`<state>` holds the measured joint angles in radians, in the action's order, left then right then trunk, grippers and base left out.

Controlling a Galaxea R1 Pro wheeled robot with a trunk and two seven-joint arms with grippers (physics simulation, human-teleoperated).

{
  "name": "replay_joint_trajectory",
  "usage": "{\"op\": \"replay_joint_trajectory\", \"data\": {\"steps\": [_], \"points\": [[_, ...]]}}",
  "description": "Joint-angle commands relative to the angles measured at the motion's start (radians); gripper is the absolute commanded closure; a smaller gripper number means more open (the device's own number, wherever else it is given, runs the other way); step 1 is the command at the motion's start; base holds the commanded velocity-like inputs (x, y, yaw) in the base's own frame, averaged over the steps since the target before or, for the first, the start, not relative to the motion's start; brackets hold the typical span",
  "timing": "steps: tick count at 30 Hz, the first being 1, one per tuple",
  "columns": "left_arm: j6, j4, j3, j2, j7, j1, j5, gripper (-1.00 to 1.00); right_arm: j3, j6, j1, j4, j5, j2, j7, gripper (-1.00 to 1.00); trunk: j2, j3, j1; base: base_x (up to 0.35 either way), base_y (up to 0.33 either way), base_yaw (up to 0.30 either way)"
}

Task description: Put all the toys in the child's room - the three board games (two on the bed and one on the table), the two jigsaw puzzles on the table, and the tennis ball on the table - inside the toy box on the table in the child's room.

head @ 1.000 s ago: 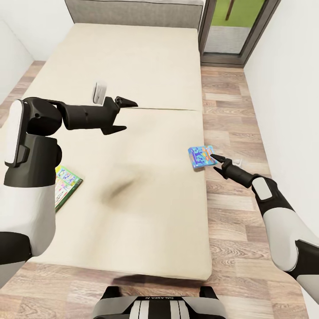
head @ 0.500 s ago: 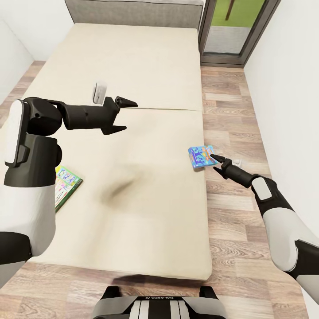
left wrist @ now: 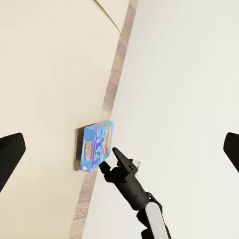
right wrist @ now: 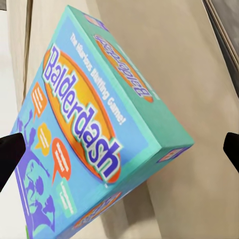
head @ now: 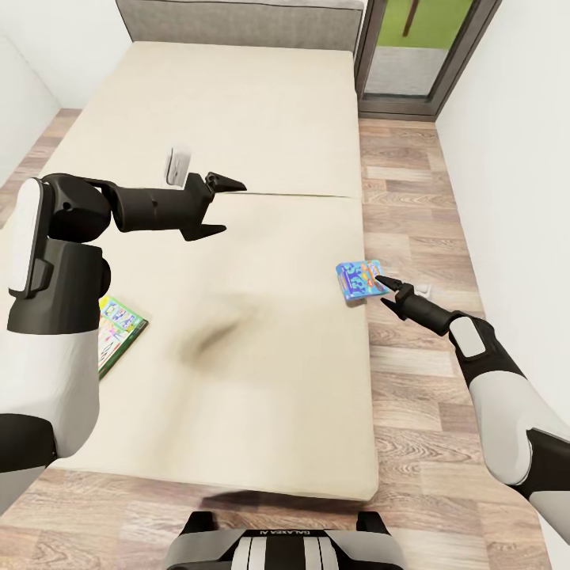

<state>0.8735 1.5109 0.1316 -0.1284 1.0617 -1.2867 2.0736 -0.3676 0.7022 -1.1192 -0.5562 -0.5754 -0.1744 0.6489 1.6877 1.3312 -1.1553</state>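
Observation:
A blue board game point(head: 359, 280) lettered Balderdash lies on the right edge of the beige bed point(head: 237, 119), one corner over the side. My right gripper point(head: 387, 290) is open just beside it. In the right wrist view the box point(right wrist: 84, 139) sits between the spread black fingertips point(right wrist: 10, 154), with no contact visible. My left gripper point(head: 218, 207) hangs open and empty over the middle of the mattress. Its wrist view looks across at the blue box point(left wrist: 96, 145). A green-edged board game point(head: 120, 326) lies at the bed's left, partly hidden by my left arm.
A strip of wood-plank floor point(head: 412, 222) runs between the bed and the white wall point(head: 514, 158) on the right. A glass door point(head: 419, 47) and the grey headboard point(head: 237, 16) are at the far end. The small white piece beside my left gripper is part of my own arm, its wrist camera mount.

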Motion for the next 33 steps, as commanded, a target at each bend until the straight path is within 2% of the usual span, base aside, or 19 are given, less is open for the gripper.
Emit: {"op": "replay_joint_trajectory", "data": {"steps": [1, 23, 24, 33], "points": [[0.000, 0.000, 0.000, 0.000, 0.010, -0.001, 0.009, -1.00, -0.004, 0.007, -0.001, 0.000, -0.001, 0.000, 0.001, -1.00, 0.000, 0.000, 0.000, 0.000, 0.000, 0.007], [0.000, 0.000, 0.000, 0.000, 0.011, -0.001, 0.008, -1.00, -0.005, 0.005, -0.001, -0.001, -0.001, 0.002, 0.001, -1.00, 0.000, 0.000, 0.000, 0.000, 0.000, 0.064], [0.000, 0.000, 0.000, 0.000, 0.011, -0.001, 0.008, -1.00, -0.004, 0.005, -0.001, -0.001, -0.001, 0.002, 0.000, 1.00, 0.000, 0.000, 0.000, 0.000, 0.000, 0.016], [0.000, 0.000, 0.000, 0.000, 0.011, 0.000, 0.008, -1.00, 0.001, 0.005, -0.001, 0.000, 0.001, 0.002, 0.000, 1.00, 0.000, 0.000, 0.000, 0.000, 0.000, 0.007]]}}
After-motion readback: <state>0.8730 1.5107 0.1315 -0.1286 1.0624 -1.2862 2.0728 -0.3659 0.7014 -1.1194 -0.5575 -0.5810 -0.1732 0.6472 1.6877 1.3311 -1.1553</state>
